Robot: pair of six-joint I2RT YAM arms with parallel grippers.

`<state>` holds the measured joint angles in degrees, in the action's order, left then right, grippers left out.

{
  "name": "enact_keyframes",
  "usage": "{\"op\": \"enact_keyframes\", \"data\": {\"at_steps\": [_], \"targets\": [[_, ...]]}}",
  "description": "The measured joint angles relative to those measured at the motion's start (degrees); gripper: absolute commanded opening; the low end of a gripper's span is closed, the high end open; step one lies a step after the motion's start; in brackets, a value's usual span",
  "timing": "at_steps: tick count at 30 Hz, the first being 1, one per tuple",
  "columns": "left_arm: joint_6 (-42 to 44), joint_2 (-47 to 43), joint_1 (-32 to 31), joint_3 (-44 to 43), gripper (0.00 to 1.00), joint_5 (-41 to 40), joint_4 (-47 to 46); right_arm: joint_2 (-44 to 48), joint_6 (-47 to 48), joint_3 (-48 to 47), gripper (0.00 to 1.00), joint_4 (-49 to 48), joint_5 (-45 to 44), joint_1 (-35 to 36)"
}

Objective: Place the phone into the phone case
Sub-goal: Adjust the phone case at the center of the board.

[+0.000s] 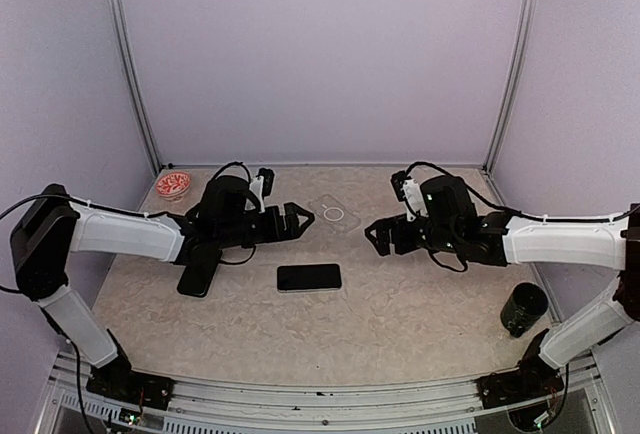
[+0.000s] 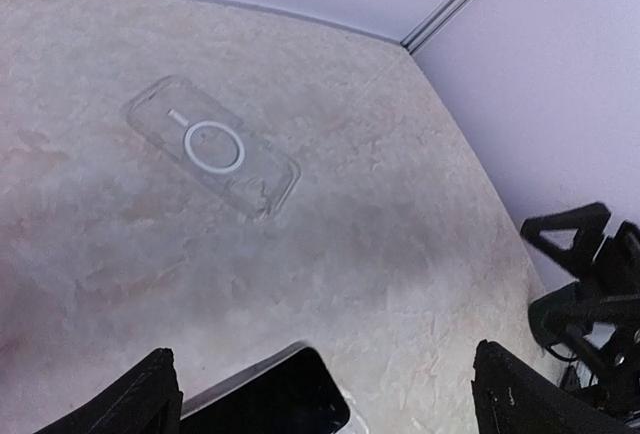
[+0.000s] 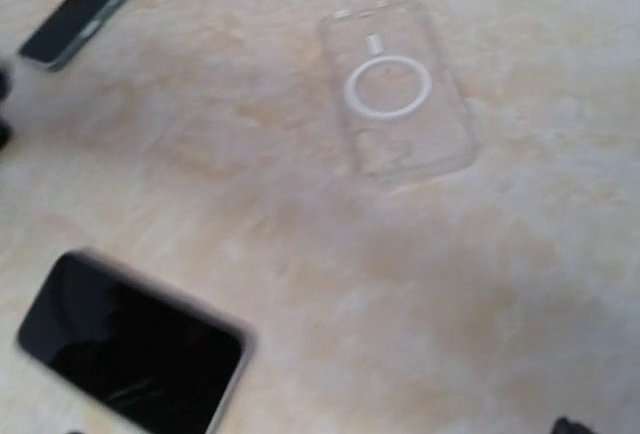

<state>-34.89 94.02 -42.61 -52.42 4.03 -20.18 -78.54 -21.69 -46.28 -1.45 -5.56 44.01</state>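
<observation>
Clear plastic with a white ring in its back, the case [image 2: 212, 144] lies flat toward the far wall, between my two grippers. The phone [image 1: 309, 277], black face up, lies nearer to me, near the case but not touching it. My left gripper [image 1: 303, 220] and right gripper [image 1: 372, 237] hang spread wide, holding nothing, one on each side of the case. The phone sits well apart from the walls, a second phone [image 1: 198, 272] under my left arm, and a dark cylinder [image 1: 523, 309].
</observation>
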Motion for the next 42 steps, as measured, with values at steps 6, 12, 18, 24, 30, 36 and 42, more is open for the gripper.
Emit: {"op": "enact_keyframes", "data": {"at_steps": [6,12,18,24,30,36,42], "targets": [[-0.87,-2.54,-0.52,7.52,0.99,-1.07,0.48,-7.69,0.85,-8.2,1.0,2.71,-4.59,-2.23],[-0.87,-9.38,-1.53,11.15,0.99,-2.03,0.48,-17.94,1.44,-17.38,1.0,5.92,-7.15,-6.56],[-0.98,-14.91,-2.14,15.3,0.99,-3.02,0.37,-27.47,3.43,-28.44,1.0,9.27,-8.22,-9.77],[-1.14,-18.73,-2.38,18.43,0.99,-4.09,0.61,-36.22,6.23,-37.66,1.0,12.24,-9.35,-11.69],[-1.11,-21.4,-2.49,19.21,0.99,-5.11,1.38,-42.88,8.22,-42.8,1.0,14.99,-9.44,-12.72],[-1.09,-22.53,-2.49,19.37,0.99,-5.79,1.68,-48.28,9.92,-49.59,1.0,16.81,-9.05,-12.9],[-1.11,-22.53,-2.49,19.69,0.99,-5.84,1.77,-52.46,11.17,-54.03,1.0,18.34,-9.07,-12.9]]}}
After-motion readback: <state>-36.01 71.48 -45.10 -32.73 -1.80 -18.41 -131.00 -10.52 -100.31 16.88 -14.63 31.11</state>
